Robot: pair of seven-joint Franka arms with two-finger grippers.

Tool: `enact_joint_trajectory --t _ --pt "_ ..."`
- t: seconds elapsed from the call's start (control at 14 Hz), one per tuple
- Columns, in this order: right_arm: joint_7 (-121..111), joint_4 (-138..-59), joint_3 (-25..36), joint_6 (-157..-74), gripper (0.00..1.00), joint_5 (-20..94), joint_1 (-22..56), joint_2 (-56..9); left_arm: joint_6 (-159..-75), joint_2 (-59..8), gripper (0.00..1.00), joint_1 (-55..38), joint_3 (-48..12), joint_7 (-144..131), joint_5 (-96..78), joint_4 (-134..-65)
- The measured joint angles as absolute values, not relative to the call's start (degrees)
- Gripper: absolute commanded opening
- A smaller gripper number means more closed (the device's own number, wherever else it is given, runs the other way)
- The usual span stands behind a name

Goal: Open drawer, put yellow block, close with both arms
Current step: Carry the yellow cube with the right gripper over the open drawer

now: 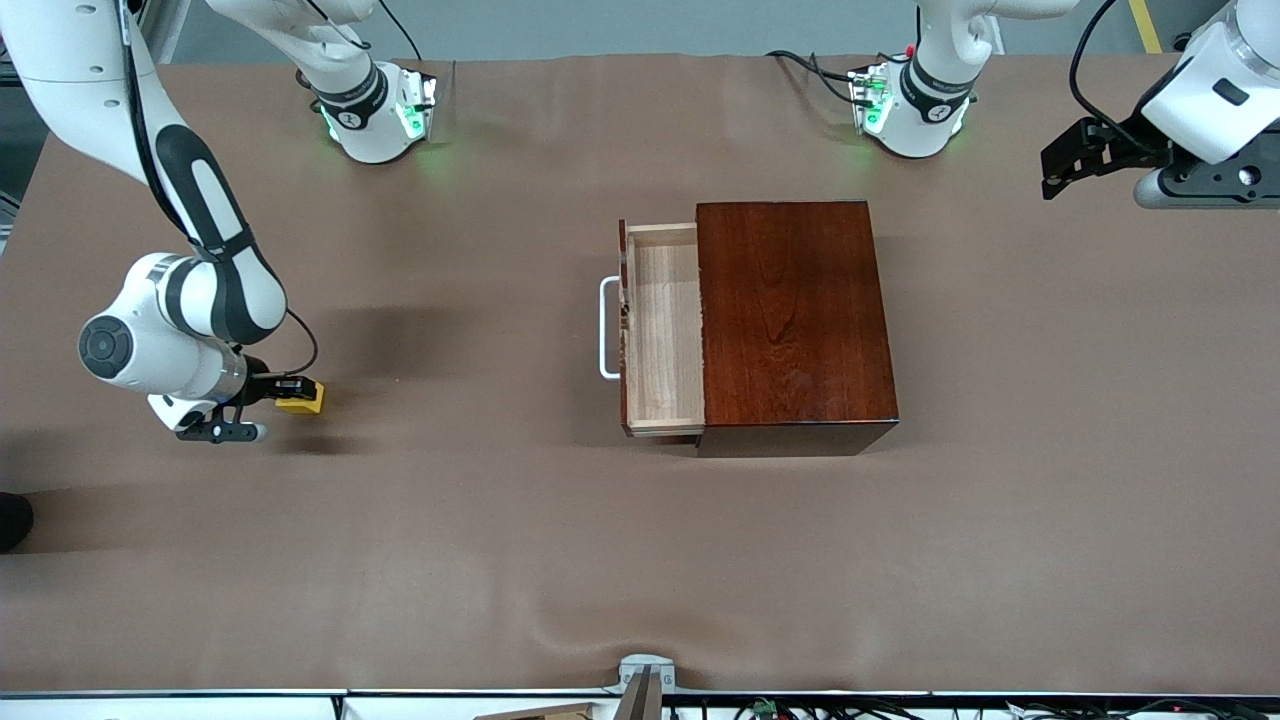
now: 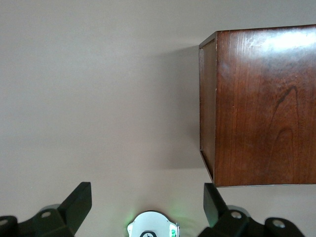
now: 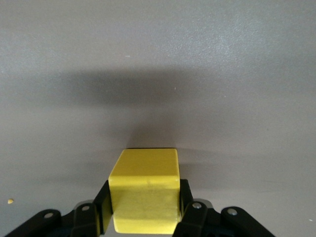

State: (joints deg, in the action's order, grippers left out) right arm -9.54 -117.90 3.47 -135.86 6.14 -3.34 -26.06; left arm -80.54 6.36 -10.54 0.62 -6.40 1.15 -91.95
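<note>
The drawer [image 1: 662, 330] of the dark red-brown wooden box [image 1: 790, 315] stands pulled out toward the right arm's end, its pale tray bare and its white handle [image 1: 607, 328] in front. The small yellow block [image 1: 303, 397] lies on the brown table far toward the right arm's end. My right gripper [image 1: 290, 393] is down at the table and shut on the yellow block [image 3: 144, 190], one black finger pressed on each side. My left gripper [image 1: 1062, 165] waits open in the air at the left arm's end; in the left wrist view its fingers [image 2: 78, 202] stand wide apart beside the box [image 2: 261, 103].
The two green-lit arm bases [image 1: 385, 115] stand along the table edge farthest from the front camera. A brown cloth [image 1: 500, 560] covers the whole table, slightly wrinkled near the front camera. A metal clamp [image 1: 645, 678] sits at the nearest edge.
</note>
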Motion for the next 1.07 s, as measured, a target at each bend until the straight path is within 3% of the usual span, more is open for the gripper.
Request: enact_joint_trajectory --t 0.43,0.72,1.07 --pt "-9.53 -117.05 3.14 -132.64 0.00 6.42 -3.04 -23.77 -80.54 6.34 1.00 -10.57 0.48 -6.40 1.15 -91.90" --pt "-3.27 -115.00 2.61 -125.85 0.00 6.67 -1.60 -21.43 -80.54 6.34 1.00 -10.58 0.37 -6.40 1.15 -91.86" --pt "13.64 -113.15 1.88 -119.67 0.00 6.72 5.89 -16.80 -80.55 6.33 1.00 -10.60 -0.05 -6.40 1.14 -91.83"
